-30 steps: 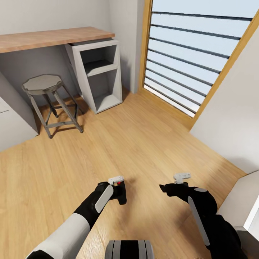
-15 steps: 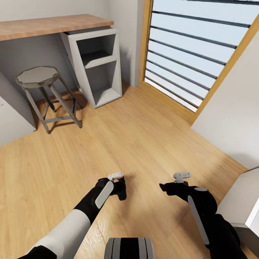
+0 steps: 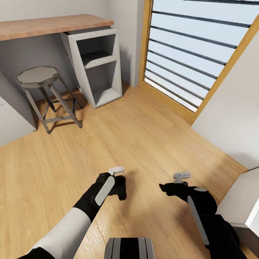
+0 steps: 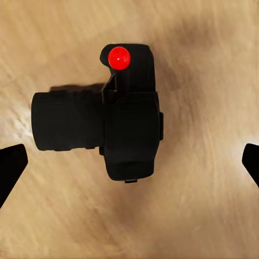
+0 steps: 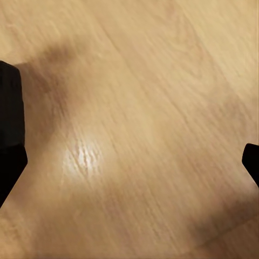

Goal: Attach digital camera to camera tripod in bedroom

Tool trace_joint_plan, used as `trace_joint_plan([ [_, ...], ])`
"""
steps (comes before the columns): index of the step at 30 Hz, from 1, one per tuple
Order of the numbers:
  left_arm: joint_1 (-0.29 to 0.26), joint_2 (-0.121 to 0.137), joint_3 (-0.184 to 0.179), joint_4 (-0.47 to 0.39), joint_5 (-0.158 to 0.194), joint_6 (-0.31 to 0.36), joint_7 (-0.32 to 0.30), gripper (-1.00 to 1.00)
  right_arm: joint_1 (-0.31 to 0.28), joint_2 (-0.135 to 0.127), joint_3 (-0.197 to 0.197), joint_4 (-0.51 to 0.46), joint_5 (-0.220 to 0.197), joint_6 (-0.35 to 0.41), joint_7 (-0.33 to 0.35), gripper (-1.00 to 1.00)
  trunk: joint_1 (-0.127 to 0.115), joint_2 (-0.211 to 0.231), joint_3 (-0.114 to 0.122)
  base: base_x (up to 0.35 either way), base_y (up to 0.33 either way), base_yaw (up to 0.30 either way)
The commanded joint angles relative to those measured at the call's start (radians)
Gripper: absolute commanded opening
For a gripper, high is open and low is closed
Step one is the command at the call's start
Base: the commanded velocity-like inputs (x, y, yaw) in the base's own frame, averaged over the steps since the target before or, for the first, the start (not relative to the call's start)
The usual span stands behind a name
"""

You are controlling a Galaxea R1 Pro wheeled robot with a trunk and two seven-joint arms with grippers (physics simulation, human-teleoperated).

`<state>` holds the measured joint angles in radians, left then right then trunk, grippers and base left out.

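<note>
The floor [image 3: 144,144], light wood, spreads wide under the robot, with a slatted window [image 3: 194,54] ahead on the right and a long desk [image 3: 50,27] along the far wall; no tripod is anywhere in these pictures, so the attaching step looks a long way off and the pickup comes first. The digital camera [image 4: 116,127] lies on the boards directly below the left gripper [image 4: 129,172], lens barrel sticking out to one side and the red button facing up, and the gripper's fingers stand spread wide to either side of it, touching nothing, so that hand is released and holds nothing. In the head view the left gripper [image 3: 118,187] hangs low over the floor and hides only the lens side of the camera beneath it. The risk, as I judge it: the body sits about midway between the fingers, but the lens barrel reaches toward one tip, so closing now could shove it sideways or roll it on the round barrel, and pinching the barrel instead of the flat body could let it slip out on the lift. The right gripper [image 3: 169,187] hovers well apart to the side over bare boards, its fingers [image 5: 11,145] spread and empty too; swinging it in could knock the camera away. As for things that hold things: the white shelf unit [image 3: 97,64] under the desk end shows two open compartments, both looking empty, and the metal stool [image 3: 37,77] beside it carries nothing on its seat.
</note>
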<state>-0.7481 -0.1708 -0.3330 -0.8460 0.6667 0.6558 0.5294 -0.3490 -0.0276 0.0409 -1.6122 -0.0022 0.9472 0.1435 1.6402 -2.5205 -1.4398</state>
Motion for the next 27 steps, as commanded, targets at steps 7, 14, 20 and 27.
trace_joint_plan([
  [7, -0.001, 0.001, -0.007, -0.014, 0.011, 0.013, 0.022, 1.00, -0.001, -0.006, -0.006, -0.001, 0.001, 0.003, 0.005, 1.00, 0.000, -0.001, -0.005, 0.000, 0.000, 0.000],
  [14, -0.001, 0.001, -0.008, -0.011, 0.040, 0.013, 0.019, 1.00, -0.002, -0.004, -0.007, -0.001, -0.001, 0.002, 0.007, 1.00, 0.003, -0.002, -0.032, 0.000, 0.000, 0.000],
  [20, -0.001, 0.001, -0.017, -0.010, 0.064, 0.013, 0.020, 1.00, -0.014, -0.010, -0.009, -0.001, -0.001, -0.003, 0.007, 1.00, 0.006, -0.004, -0.055, 0.000, 0.000, 0.000],
  [27, -0.001, -0.001, -0.022, -0.014, 0.072, 0.013, 0.018, 1.00, -0.004, -0.040, -0.095, -0.003, -0.001, -0.206, 0.030, 1.00, 0.009, -0.005, -0.082, 0.000, 0.000, 0.000],
])
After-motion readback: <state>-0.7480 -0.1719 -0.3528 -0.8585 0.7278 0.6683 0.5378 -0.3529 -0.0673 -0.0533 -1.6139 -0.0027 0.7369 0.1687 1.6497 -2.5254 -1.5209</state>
